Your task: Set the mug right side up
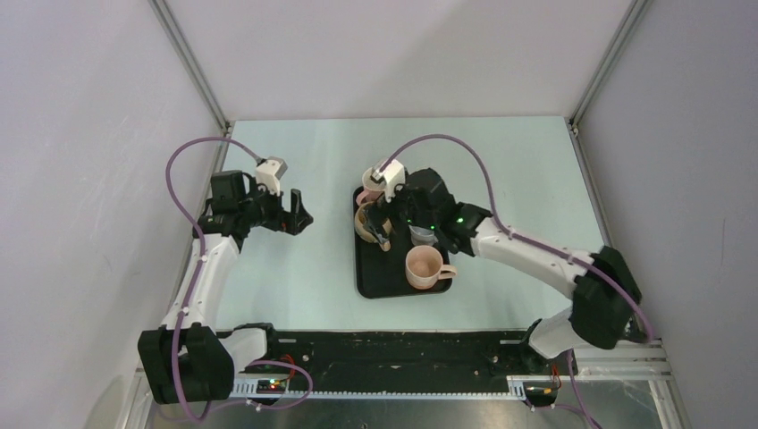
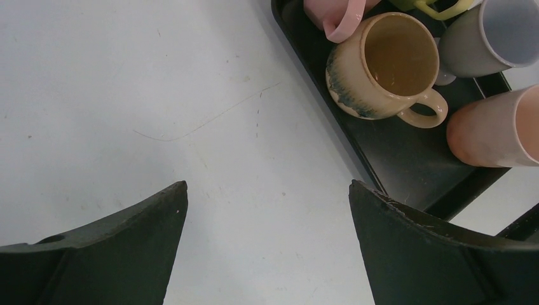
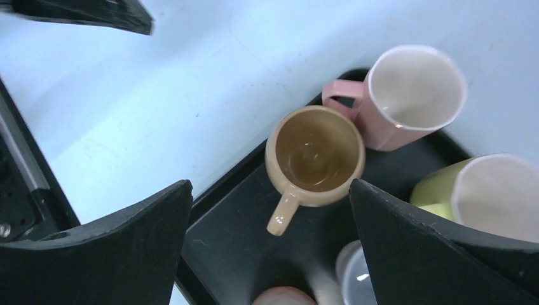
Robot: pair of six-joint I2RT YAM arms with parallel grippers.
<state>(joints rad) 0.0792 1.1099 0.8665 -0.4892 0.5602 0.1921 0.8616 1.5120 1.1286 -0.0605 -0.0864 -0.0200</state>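
A beige mug (image 3: 314,152) stands upright, rim up and empty, at the left of the black tray (image 3: 241,254). Its handle points toward my right gripper (image 3: 270,187), which is open and empty just above it, one finger on each side. In the top view the right gripper (image 1: 383,225) hovers over the beige mug (image 1: 365,220) on the tray (image 1: 375,284). My left gripper (image 2: 267,190) is open and empty over bare table, left of the tray (image 2: 407,162). The beige mug (image 2: 381,70) also shows in the left wrist view.
A pink mug (image 3: 407,95), a yellow-green mug (image 3: 483,190), a grey cup (image 3: 356,273) and a peach mug (image 1: 425,265) stand on the tray around the beige one. Grey walls and metal posts enclose the table.
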